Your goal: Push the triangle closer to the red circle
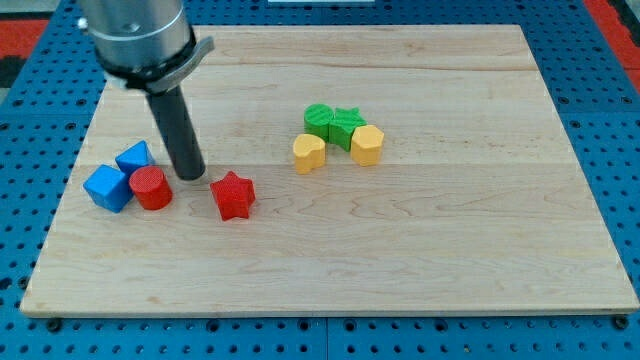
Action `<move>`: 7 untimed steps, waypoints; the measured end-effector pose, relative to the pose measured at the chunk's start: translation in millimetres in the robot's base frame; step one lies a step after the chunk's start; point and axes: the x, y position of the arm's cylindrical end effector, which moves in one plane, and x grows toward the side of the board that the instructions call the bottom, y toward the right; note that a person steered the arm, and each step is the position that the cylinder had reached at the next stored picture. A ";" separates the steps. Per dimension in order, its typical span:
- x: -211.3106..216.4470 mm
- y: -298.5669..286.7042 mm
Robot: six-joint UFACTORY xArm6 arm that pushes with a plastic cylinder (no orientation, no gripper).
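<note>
A light wooden tabletop (420, 250) sits on a blue board with holes (610, 120). The blue triangle (133, 156) touches the red circle (151, 187), just above it, at the view's left. My tip (188, 174) stands just right of them both, holding nothing. I count two blue, two red, two green and two yellow blocks.

Robotics lab bench: wooden board (420, 250) on blue perforated mounting plate (600, 100), metal robot arm (140, 40) over small coloured test blocks.
</note>
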 end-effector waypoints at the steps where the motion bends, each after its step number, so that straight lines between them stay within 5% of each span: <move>1: 6.5 -13.4; 3: -11.8 -16.3; 4: -61.0 -17.2; 5: -84.2 -70.8; 7: -20.6 -65.6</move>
